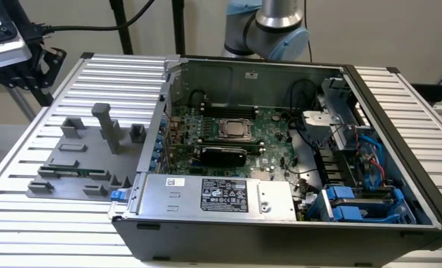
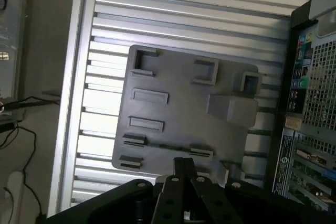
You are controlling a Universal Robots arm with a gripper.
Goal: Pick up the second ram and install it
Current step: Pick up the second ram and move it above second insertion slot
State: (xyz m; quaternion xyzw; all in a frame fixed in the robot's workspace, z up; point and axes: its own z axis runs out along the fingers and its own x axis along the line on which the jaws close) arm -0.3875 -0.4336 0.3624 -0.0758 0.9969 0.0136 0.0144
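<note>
The gripper [image 2: 184, 165] is closed, its tips meeting in a single black bar with nothing between them. It hangs above the grey fixture plate [image 2: 184, 103], clear of the plate's surface.

The second ram [image 2: 168, 146] is the item nearest the gripper. It lies just beyond the tips, seated flat between two low holder blocks on the plate. In the exterior view the second ram [image 1: 68, 169] reads as a thin green stick on the fixture plate [image 1: 87, 151].

Farther from the gripper on the same plate stands a tall grey block [image 2: 231, 109], flanked by open square sockets.

To one side of the gripper, past the plate's edge, sits the open computer case [image 2: 310, 129]. The plate and case rest on a slatted aluminium table [image 2: 184, 14].

Inside the computer case [image 1: 243, 234] the motherboard [image 1: 273, 134] carries the square processor socket [image 1: 234, 129].
</note>
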